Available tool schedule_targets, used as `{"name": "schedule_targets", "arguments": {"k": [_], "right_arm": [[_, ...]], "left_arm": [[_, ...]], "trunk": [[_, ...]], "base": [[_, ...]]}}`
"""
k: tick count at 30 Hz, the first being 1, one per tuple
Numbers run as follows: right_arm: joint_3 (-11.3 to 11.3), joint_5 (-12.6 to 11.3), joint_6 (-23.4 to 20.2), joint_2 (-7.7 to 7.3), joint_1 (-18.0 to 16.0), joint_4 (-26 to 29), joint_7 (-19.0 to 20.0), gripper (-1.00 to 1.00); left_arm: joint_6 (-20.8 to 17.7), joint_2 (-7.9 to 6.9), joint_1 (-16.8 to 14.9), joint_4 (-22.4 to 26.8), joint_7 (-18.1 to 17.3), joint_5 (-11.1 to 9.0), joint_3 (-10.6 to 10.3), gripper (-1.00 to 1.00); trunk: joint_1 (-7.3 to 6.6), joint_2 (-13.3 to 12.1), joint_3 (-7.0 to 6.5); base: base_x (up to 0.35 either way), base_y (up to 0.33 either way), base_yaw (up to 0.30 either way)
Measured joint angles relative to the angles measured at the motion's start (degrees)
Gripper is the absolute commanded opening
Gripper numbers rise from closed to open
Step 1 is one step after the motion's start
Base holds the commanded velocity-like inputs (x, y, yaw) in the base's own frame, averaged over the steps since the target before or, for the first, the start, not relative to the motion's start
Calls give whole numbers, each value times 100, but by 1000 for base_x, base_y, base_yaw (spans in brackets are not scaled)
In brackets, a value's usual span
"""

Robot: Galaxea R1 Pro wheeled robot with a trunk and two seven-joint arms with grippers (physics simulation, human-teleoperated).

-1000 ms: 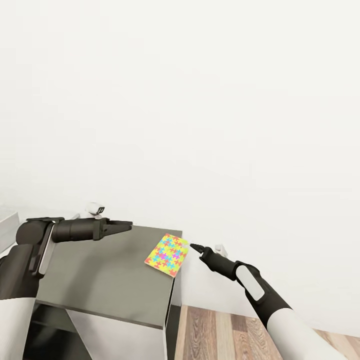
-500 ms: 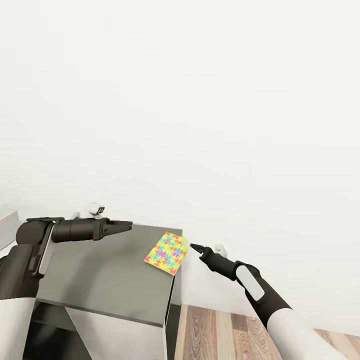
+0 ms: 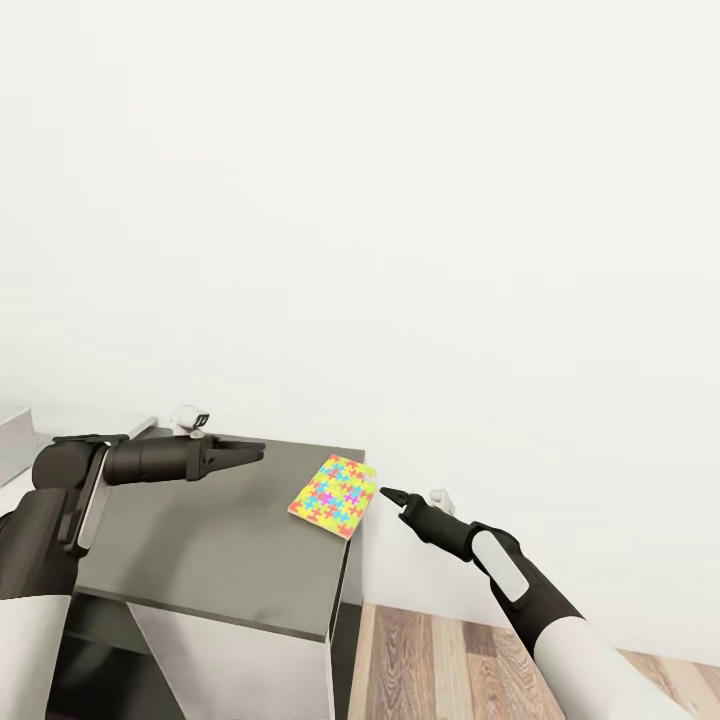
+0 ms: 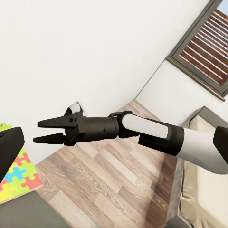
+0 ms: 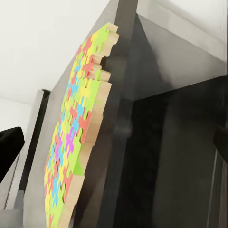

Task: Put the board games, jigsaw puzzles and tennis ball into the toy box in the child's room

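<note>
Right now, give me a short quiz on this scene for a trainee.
1. True or false: the left tool grips the puzzle.
2. Which tool is nearer the puzzle: A left, B right?
3. Fill in: the puzzle lies on the dark ___.
Key: 1 false; 2 B; 3 cabinet.

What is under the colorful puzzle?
The jigsaw puzzle lies flat on the dark grey cabinet top, at its corner, one edge slightly overhanging. The patch of top right beneath it is covered.
</note>
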State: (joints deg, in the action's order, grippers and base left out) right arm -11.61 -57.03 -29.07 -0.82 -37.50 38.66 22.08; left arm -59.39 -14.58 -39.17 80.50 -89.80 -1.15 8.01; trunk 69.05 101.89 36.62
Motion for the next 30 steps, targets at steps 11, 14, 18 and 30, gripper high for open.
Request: {"name": "schedule_targets", "arguments": {"k": [11,14,18,30], "right_arm": [[8,-6,0,0,-3,0,-1,100],[14,-9,-5,0,-4,0,-5,100],[22,-10,-25,0,-6,-6,-12,100],[108,-113,-332,-3,-8,-16,27,100]], "left_arm": [[0,0,0,0,0,4,0,100],[0,0,0,0,0,7,0,100],[0,0,0,0,-1,8,0,100],[0,0,0,0,-1,9,0,100]], "trunk": [[1,2,0],[1,2,0],[1,2,0],[1,2,0]], "base": [[0,0,0],[0,0,0],[0,0,0],[0,0,0]]}}
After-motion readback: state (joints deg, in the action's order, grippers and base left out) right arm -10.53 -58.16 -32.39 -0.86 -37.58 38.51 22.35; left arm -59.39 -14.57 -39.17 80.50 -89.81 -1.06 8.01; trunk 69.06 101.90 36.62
